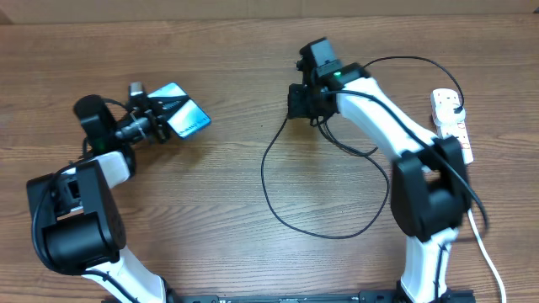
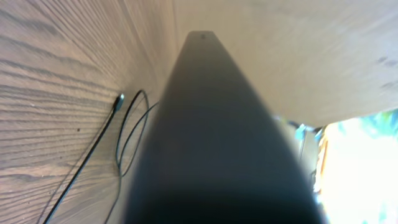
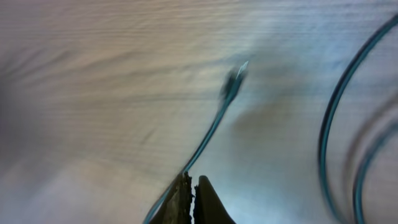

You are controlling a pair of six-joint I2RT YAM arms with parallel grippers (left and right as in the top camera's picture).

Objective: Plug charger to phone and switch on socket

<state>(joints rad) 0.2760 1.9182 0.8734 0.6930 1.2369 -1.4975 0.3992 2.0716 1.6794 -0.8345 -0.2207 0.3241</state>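
Observation:
The phone (image 1: 184, 116), light blue back up and tilted, is held off the table at the left by my left gripper (image 1: 160, 124), which is shut on one of its long sides. In the left wrist view the phone (image 2: 217, 143) fills the middle as a dark slab. My right gripper (image 1: 295, 103) (image 3: 193, 190) is shut on nothing, above the thin black charger cable (image 1: 269, 194) a short way behind its connector tip (image 3: 235, 76), which lies on the wood. The tip also shows in the left wrist view (image 2: 118, 99). The white socket strip (image 1: 450, 122) lies at the far right.
The charger cable lies in a wide loop on the wooden table between the arms and arcs back toward the strip. The strip's thick white cord (image 1: 488, 252) runs down the right edge. The right arm's body partly covers the strip.

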